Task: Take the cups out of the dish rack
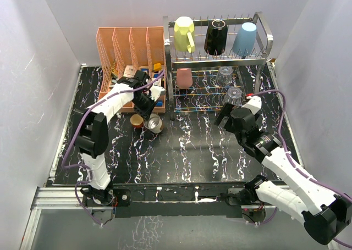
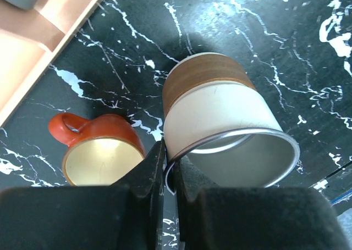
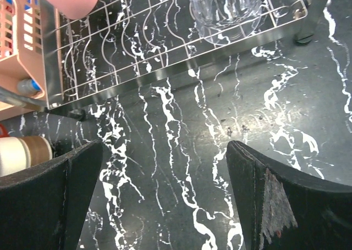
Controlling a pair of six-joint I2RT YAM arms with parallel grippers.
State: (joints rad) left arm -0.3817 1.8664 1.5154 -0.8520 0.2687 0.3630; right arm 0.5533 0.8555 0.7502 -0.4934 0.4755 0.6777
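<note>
Steel cup (image 2: 220, 123) rim pinched by left gripper (image 2: 169, 163); right gripper (image 3: 164, 170) wide open, empty

I see a black table top (image 1: 187, 151) veined in white like marble. Plain pale walls enclose it on three sides: left wall (image 1: 33, 96), back wall (image 1: 137, 8), right wall (image 1: 324, 68). An aluminium rail (image 1: 60, 199) runs along the near edge. Lighting is even, and shadows are soft.
</note>
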